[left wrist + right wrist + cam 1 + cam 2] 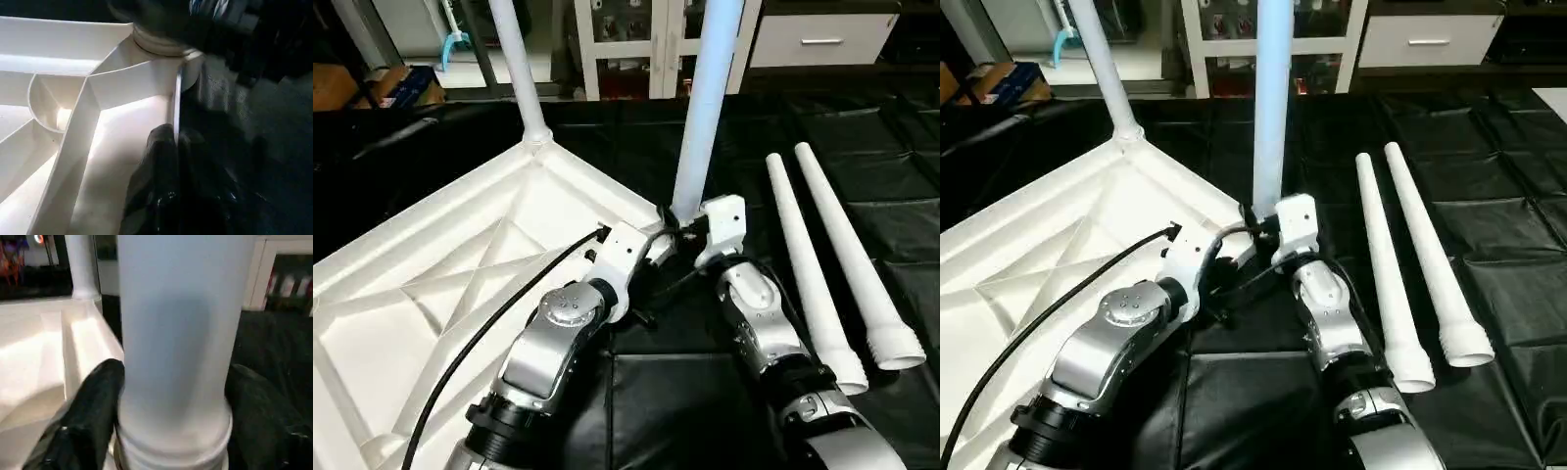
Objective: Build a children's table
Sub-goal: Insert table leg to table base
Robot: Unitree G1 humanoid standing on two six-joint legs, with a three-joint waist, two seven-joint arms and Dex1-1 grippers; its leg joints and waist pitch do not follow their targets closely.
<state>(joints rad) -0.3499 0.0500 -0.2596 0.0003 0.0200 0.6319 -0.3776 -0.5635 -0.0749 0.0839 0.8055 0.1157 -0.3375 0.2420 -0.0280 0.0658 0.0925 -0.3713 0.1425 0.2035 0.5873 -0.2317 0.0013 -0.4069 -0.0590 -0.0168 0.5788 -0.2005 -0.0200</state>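
The white tabletop (460,255) lies upside down at the left, X-ribs facing up. One white leg (521,69) stands in its far corner socket. A second leg (705,108) stands in the near right corner socket. My right gripper (173,396) is at the base of this second leg, one black finger (93,406) pressed against each side of it. My left gripper (177,142) is shut on the thin rim (176,98) of the tabletop, just beside that socket. Two loose legs (808,264) (852,255) lie side by side on the black cloth to the right.
A black cloth (705,382) covers the work surface. A black cable (480,333) runs along my left forearm over the tabletop. White cabinets (636,39) and a drawer unit (822,39) stand behind; a cardboard box (401,86) sits at the far left.
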